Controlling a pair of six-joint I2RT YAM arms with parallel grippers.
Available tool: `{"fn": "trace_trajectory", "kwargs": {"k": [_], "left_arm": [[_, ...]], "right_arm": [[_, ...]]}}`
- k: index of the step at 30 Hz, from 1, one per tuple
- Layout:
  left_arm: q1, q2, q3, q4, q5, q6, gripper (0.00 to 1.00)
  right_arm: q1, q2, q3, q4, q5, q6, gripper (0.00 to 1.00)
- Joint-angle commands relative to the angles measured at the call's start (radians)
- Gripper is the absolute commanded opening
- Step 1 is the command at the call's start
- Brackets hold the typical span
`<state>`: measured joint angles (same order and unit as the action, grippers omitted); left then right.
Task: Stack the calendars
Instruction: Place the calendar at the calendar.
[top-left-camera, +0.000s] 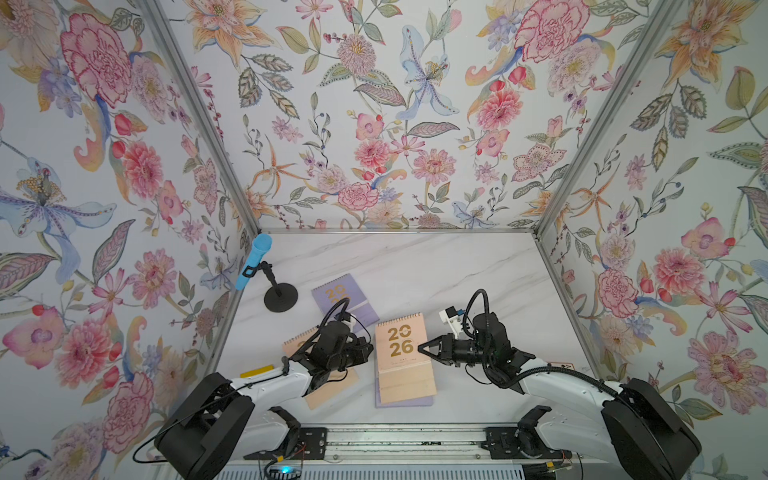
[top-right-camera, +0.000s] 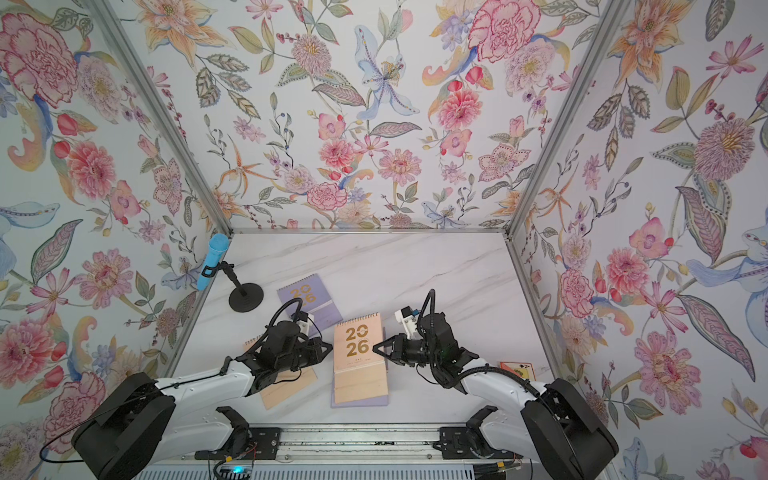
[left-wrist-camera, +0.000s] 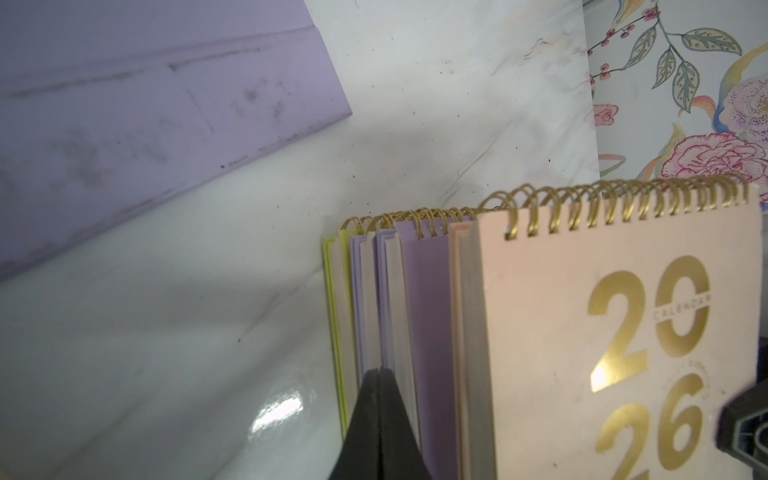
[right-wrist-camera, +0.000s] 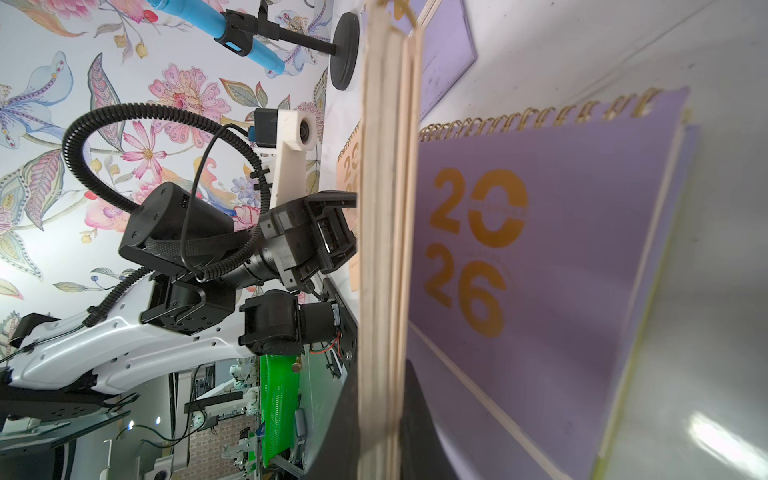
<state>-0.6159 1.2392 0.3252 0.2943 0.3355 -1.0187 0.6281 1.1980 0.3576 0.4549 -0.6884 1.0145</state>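
Right wrist view: the right gripper (right-wrist-camera: 380, 419) has its jaws pinched almost together on the edge of a peach calendar (right-wrist-camera: 386, 208), seen edge-on between the black fingers. At that gripped side the calendar hangs clear of the stack (right-wrist-camera: 561, 249), whose lavender "2026" cover shows bare beneath it; whether its far edge rests on the stack I cannot tell.

In the left wrist view the left gripper (left-wrist-camera: 378, 382) is fully closed and holds nothing. Its tips sit against the side of the stack at the lavender layers, with a yellow calendar (left-wrist-camera: 336, 245) at the bottom.

In both top views the stack lies in the middle of the table (top-left-camera: 457, 270), between the two claws. A second peach calendar (top-left-camera: 332, 392) lies flat just beside it, partly under the left arm. Farther back a lone lavender calendar (top-left-camera: 336, 291) lies apart from the stack. Beyond that a blue microphone (top-left-camera: 253, 262) stands on a black stand by the wall.

The step in hand looks like laying the held peach calendar onto the stack, probably with the left claw as a stop against sliding. The next move calls for lowering it flat with spirals and edges lined up, then parting the right jaws without dragging it. Two calendars would then remain to add.
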Motion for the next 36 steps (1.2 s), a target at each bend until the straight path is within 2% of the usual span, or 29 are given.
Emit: {"fn": "trace_trajectory", "kwargs": {"k": [1,8,14,24,36], "left_arm": [[-0.011,0.013,0.004,0.016,-0.009,-0.014,0.00],[-0.012,0.016,0.008,0.013,-0.009,-0.014,0.00],[-0.015,0.020,0.018,0.011,-0.009,-0.014,0.00],[-0.017,0.019,0.027,0.001,-0.009,-0.011,0.00],[-0.018,0.016,0.032,-0.007,-0.009,-0.011,0.00]], "right_arm": [[0.010,0.025,-0.015,0.135,0.002,0.030,0.01],[0.013,0.081,-0.040,0.201,0.015,0.047,0.03],[0.013,0.116,-0.056,0.225,0.029,0.048,0.11],[0.012,0.144,-0.065,0.196,0.053,0.024,0.25],[0.005,0.158,-0.077,0.160,0.090,0.012,0.31]]}}
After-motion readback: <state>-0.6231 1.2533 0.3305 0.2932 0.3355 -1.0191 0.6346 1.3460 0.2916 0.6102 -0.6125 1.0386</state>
